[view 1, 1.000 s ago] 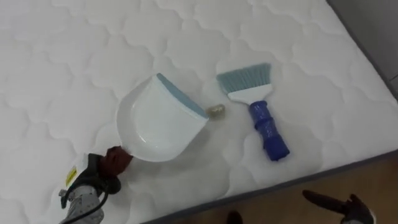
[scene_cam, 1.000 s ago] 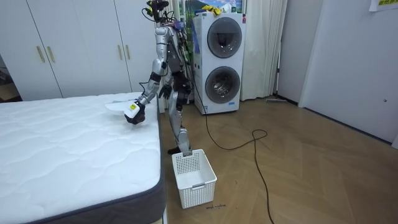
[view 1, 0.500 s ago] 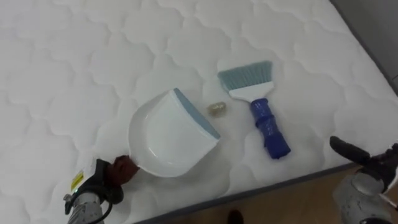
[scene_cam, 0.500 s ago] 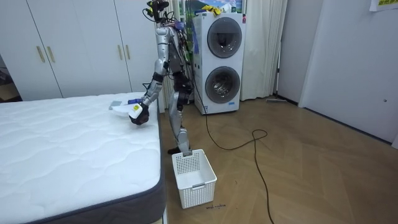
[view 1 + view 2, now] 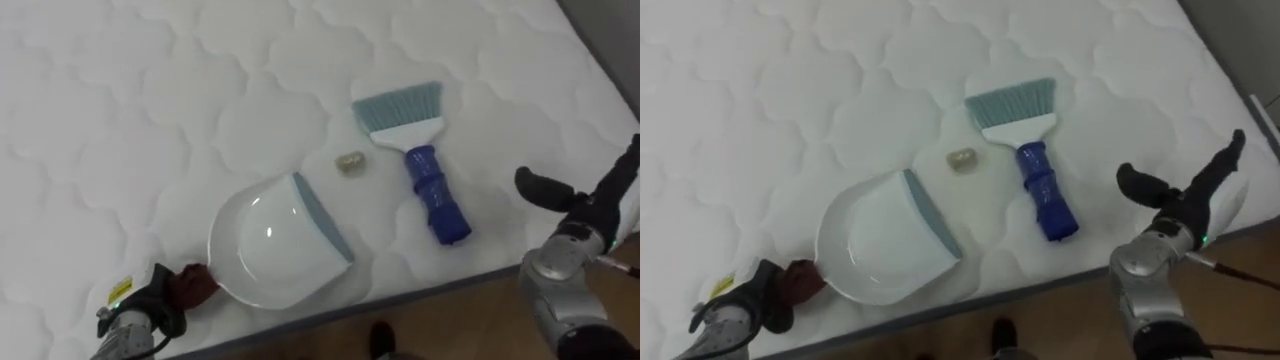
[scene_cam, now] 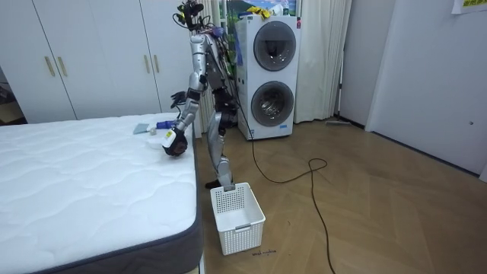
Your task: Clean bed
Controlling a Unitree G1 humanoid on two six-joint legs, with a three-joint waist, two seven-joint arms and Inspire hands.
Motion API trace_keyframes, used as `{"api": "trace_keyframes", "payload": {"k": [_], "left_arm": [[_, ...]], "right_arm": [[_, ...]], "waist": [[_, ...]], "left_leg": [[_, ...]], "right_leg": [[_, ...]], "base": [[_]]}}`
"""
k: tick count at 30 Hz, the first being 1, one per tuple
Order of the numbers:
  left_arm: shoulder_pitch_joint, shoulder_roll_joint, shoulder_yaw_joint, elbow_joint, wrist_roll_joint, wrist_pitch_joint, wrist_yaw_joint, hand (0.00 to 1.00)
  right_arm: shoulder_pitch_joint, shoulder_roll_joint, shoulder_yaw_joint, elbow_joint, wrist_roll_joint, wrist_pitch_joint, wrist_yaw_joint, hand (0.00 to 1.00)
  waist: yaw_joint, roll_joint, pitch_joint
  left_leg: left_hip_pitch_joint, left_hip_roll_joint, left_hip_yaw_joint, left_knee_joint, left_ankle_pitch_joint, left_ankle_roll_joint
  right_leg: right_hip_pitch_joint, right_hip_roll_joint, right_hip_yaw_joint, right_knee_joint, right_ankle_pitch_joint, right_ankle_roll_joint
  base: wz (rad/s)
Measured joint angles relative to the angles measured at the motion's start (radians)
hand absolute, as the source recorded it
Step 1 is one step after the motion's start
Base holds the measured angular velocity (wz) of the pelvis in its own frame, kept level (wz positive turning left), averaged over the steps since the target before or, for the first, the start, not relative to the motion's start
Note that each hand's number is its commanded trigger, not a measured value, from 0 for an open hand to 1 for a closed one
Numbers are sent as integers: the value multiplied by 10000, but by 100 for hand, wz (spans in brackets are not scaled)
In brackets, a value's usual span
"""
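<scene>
Dustpan (image 5: 280, 250), one, white plastic, rounded, gripped by left hand (image 5: 140, 305); one blue-handled brush (image 5: 420, 165); one small scrap (image 5: 348, 161); quilted bed (image 5: 120, 120); right hand (image 5: 585, 205) slack, empty.

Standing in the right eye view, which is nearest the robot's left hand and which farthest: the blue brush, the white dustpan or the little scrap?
1. The white dustpan: its handle is gripped in the left hand, at lower left.
2. The little scrap: just beyond the dustpan's lip, up and to the right.
3. The blue brush: farthest, to the right of the scrap.
</scene>
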Motion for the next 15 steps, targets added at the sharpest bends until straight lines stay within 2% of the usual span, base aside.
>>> {"api": "trace_keyframes", "payload": {"k": [1,3,6,9,15], "left_arm": [[-19,9,1,-2,0,28,0,100],[-60,63,2,-7,-19,44,-15,100],[-257,75,0,-9,-11,30,-49,100],[-455,72,-2,-10,-12,9,-182,100],[-655,74,18,-24,0,5,-225,100]], "right_arm": [[0,0,15,1,-173,0,0,0],[-21,-16,255,6,-636,0,45,0],[-40,9,741,14,-644,0,288,0],[-51,81,963,88,-630,31,500,0],[-334,236,1406,95,-615,96,1101,0]], "waist": [[16,15,8],[48,127,90],[94,217,156],[272,212,179],[309,134,234]], "left_leg": [[-46,6,-4,30,-6,4],[-212,31,-14,155,-28,5],[-566,50,-28,451,-99,15],[-767,14,-14,597,-110,24],[-965,2,-5,589,-106,26]], "right_leg": [[-38,0,-7,9,-4,-4],[-125,-3,-65,18,-9,-11],[-422,-35,-112,220,-56,-39],[-692,-150,-87,476,-113,-50],[-871,-183,-95,541,-146,-50]], "base": [[5],[5],[1],[1],[1]]}}
